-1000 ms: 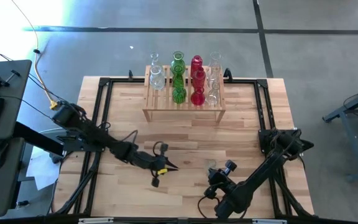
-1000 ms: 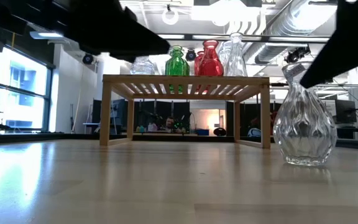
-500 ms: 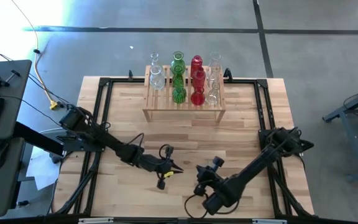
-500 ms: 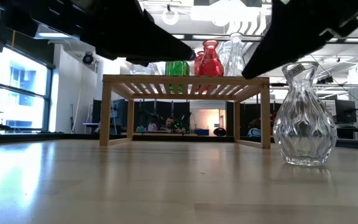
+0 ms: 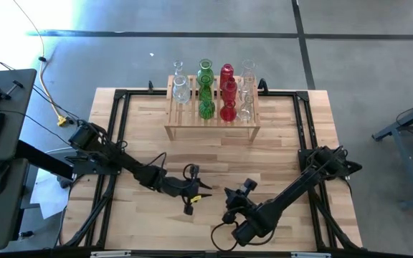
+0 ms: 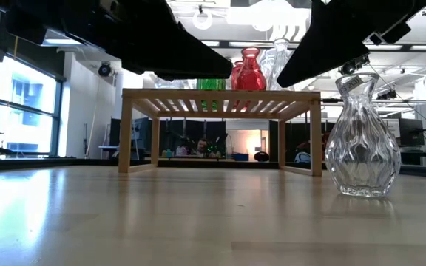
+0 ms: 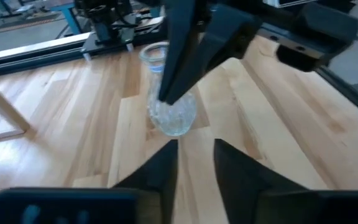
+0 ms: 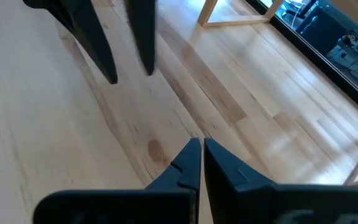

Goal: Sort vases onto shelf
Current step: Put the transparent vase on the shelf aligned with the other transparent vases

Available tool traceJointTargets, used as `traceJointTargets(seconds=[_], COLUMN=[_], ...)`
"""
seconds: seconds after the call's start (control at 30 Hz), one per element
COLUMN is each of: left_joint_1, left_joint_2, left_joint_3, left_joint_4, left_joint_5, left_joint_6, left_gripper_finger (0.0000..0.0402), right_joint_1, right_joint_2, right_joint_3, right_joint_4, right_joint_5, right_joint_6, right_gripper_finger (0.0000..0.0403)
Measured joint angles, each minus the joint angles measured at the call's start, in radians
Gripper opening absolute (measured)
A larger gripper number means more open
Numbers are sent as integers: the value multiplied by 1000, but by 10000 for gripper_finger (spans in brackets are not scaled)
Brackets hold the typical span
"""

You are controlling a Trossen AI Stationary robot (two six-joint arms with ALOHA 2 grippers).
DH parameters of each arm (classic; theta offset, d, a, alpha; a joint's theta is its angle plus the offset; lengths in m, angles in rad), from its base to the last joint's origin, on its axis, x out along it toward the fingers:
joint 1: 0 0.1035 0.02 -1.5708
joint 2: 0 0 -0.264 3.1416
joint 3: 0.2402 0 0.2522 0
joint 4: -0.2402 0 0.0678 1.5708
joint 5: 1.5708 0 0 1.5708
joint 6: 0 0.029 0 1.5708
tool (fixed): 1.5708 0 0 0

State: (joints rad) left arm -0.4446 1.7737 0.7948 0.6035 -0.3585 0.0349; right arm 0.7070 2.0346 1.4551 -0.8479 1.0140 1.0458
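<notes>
The counter (image 6: 161, 222) is made of pale wood planks – smooth, with a soft shine. The shelf (image 6: 220, 100) is built of light wood slats. The clear vase (image 6: 362, 140) is ribbed, shiny glass. Each tool – left tool (image 7: 194, 163), right tool (image 8: 197, 163) – is dark and matt.

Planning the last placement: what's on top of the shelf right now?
The shelf carries clear vases at the left end, green vases and red vases in the middle, and more clear vases at the right end. They overlap, so the exact count stays hidden.
</notes>
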Motion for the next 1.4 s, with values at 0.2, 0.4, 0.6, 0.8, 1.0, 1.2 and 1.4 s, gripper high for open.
traceJointTargets(seconds=[0.2, 0.4, 0.6, 0.8, 1.0, 1.2, 1.4], left_joint_1=[-4, 14, 54, 72, 72, 72, 73], left_joint_2=[-4, 4, 48, 118, 128, 128, 127], left_joint_3=[0, 0, 0, 14, 35, 55, 56], left_joint_4=[-9, -3, 70, 155, 160, 154, 158], left_joint_5=[-24, -24, 6, 84, 86, 87, 87], left_joint_6=[-3, -76, -95, -95, -85, -83, -58], left_gripper_finger=[172, 230, 251, 252, 252, 252, 252], right_joint_1=[18, 34, 33, 28, 41, 105, 207], right_joint_2=[0, 0, 0, 1, 1, 1, 1], right_joint_3=[0, 0, 0, 18, 116, 196, 201], right_joint_4=[-9, -18, -16, -30, -96, -238, -473], right_joint_5=[-13, -14, -8, 7, 28, 17, -129], right_joint_6=[-18, -14, -8, -52, -128, -109, 198], right_gripper_finger=[2, 2, 2, 2, 2, 2, 2])
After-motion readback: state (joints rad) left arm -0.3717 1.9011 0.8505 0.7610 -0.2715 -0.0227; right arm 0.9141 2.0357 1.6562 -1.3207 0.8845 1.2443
